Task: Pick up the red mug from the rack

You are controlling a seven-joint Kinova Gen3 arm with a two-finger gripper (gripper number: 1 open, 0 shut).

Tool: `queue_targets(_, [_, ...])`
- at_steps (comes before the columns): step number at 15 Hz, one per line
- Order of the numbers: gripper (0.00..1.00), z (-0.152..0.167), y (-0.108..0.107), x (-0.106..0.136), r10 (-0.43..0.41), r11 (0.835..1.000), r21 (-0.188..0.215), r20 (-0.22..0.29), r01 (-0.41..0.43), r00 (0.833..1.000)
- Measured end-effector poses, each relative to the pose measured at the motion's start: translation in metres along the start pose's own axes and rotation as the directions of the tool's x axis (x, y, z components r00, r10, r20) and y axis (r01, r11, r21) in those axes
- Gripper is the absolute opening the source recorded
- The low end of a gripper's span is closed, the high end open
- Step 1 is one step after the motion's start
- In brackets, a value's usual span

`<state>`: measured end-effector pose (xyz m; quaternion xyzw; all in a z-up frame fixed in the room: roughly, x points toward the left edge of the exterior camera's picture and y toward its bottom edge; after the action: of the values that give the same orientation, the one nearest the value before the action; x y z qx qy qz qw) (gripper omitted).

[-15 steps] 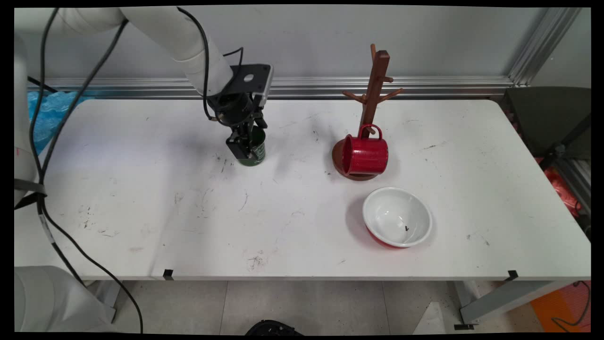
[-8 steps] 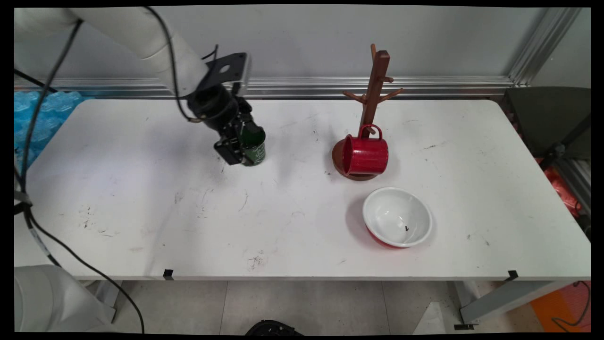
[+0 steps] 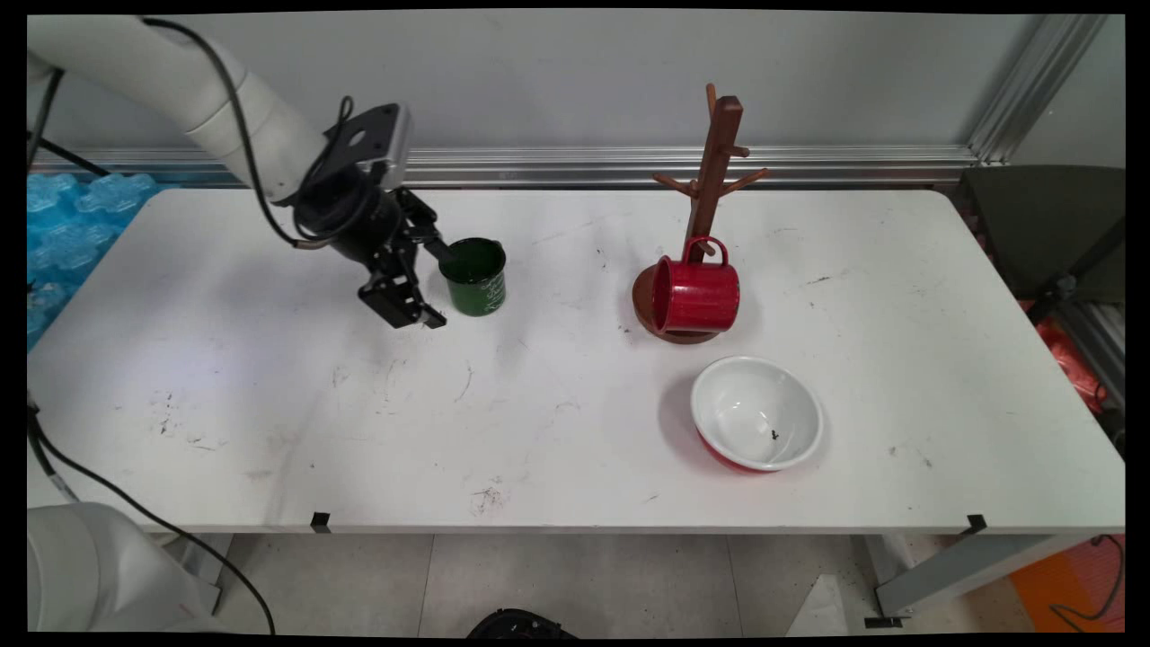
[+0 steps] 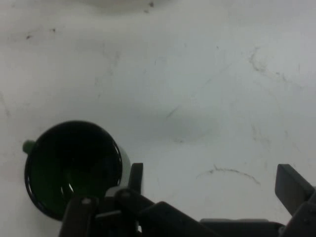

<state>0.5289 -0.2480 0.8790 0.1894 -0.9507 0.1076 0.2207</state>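
Note:
A small dark green cup (image 3: 476, 279) stands upright on the white table (image 3: 269, 404), left of centre toward the back. My gripper (image 3: 434, 286) hangs low just to its left, tilted toward it and open, with one finger near the cup's rim and the other near its base. In the hand view the green cup (image 4: 73, 168) lies at the lower left, outside the left fingertip (image 4: 136, 177). Only bare table lies between the fingers of the gripper (image 4: 215, 185).
A wooden mug tree (image 3: 714, 171) stands at the back right of centre with a red mug (image 3: 696, 295) hanging by its handle from a low peg. A white bowl with a red outside (image 3: 756, 413) sits in front of it. Blue wrap (image 3: 63, 216) lies beyond the table's left end.
The gripper has drawn back to the left from the green cup, tilted over and spread its fingers. The cup stays where it stood.

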Motion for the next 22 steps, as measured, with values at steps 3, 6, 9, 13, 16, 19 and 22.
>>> queue_targets(3, [1.00,-0.005,0.002,-0.011,-0.019,1.000,0.004,-0.011,0.019,1.000])
queue_targets(6, [1.00,-0.008,0.004,-0.022,-0.041,0.999,0.007,-0.025,0.041,0.999])
queue_targets(9, [1.00,-0.010,0.006,-0.027,-0.062,0.998,0.005,-0.046,0.062,0.997])
queue_targets(13, [1.00,-0.003,0.005,-0.023,-0.101,0.995,0.002,-0.098,0.101,0.990])
queue_targets(16, [1.00,0.015,0.000,-0.010,-0.134,0.991,-0.003,-0.160,0.135,0.978])
queue_targets(19, [1.00,0.036,-0.005,0.003,-0.154,0.988,-0.015,-0.215,0.154,0.964])
queue_targets(22, [1.00,0.064,-0.009,0.020,-0.173,0.985,-0.037,-0.274,0.170,0.946])
